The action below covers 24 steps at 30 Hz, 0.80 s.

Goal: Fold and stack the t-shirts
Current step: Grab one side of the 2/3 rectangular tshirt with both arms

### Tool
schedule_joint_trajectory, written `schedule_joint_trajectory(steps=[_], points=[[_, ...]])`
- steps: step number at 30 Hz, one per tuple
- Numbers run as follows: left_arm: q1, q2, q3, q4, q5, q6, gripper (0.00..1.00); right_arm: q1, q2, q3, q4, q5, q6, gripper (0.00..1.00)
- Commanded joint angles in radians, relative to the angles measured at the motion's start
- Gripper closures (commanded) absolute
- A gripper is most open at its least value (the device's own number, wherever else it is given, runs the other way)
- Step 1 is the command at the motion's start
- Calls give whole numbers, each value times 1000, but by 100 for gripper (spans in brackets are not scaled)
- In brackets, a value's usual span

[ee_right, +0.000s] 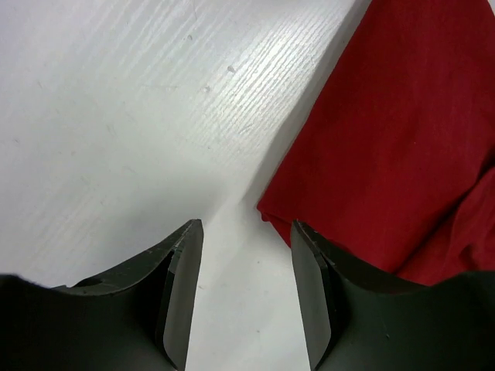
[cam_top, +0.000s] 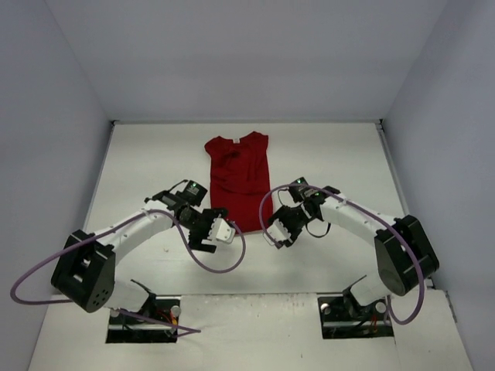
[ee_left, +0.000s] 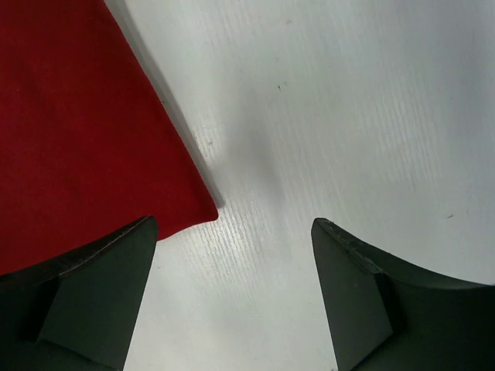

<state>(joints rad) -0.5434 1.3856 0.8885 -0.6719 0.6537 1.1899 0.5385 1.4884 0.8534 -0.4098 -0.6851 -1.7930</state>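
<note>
A dark red t-shirt [cam_top: 240, 176] lies flat in the middle of the white table, neck toward the back. My left gripper [cam_top: 219, 233] is open and empty at the shirt's near left corner; that corner shows in the left wrist view [ee_left: 85, 139] just ahead of my left finger. My right gripper [cam_top: 277, 230] is open and empty at the shirt's near right corner, which shows in the right wrist view [ee_right: 387, 154] beside my right finger. Neither gripper holds cloth.
The white table [cam_top: 332, 162] is walled by grey panels on the left, back and right. Purple cables loop off both arms near the grippers. The arm bases [cam_top: 143, 317] stand at the near edge.
</note>
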Motion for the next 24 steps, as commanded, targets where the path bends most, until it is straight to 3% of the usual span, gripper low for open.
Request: schedule_joint_trajectory(steps=[1, 4, 15, 24], points=[[-1, 50, 52, -1, 36, 152, 23, 3, 18, -8, 36, 11, -123, 54], [-1, 87, 66, -2, 46, 172, 26, 3, 31, -8, 52, -4, -129, 54], [24, 188, 117, -3, 85, 185, 51, -5, 113, -1, 79, -27, -216, 59], [57, 276, 211, -68, 92, 162, 56, -15, 192, 37, 89, -44, -240, 70]])
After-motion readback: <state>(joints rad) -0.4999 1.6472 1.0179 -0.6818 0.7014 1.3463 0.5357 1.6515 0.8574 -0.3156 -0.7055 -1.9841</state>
